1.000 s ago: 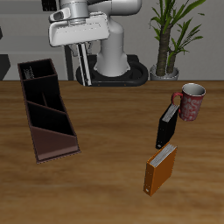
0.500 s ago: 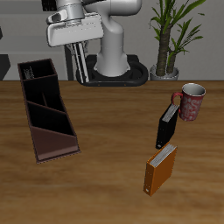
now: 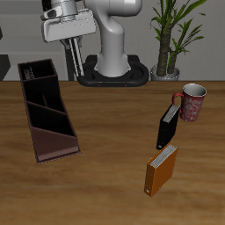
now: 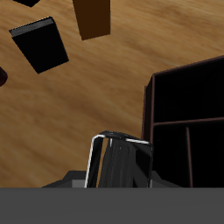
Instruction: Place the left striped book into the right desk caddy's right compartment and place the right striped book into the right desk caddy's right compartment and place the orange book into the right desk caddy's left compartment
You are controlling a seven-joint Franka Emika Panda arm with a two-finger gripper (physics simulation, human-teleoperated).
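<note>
My gripper [image 3: 77,63] hangs high above the table's back edge, shut on a thin black-and-grey striped book [image 4: 118,162] that points downward; which of the two striped books it is I cannot tell. The maroon right desk caddy [image 3: 49,132] lies below and slightly forward of it, its squarish full-height end [image 3: 26,65] nearest the gripper. In the wrist view the caddy's black-lined sections [image 4: 150,105] sit just beside the held book. The orange book [image 3: 161,170] stands near the table's front edge, far from the caddy, and also shows in the wrist view [image 4: 92,17].
A plain black book [image 3: 167,127] stands behind the orange one, visible from the wrist too [image 4: 39,44]. A red patterned mug [image 3: 191,101] is beside it. A potted plant [image 3: 171,39] and the robot's base [image 3: 112,61] stand at the back.
The gripper has carried the striped book sideways toward the caddy's end and slightly higher. The books and mug on the table have not moved.
</note>
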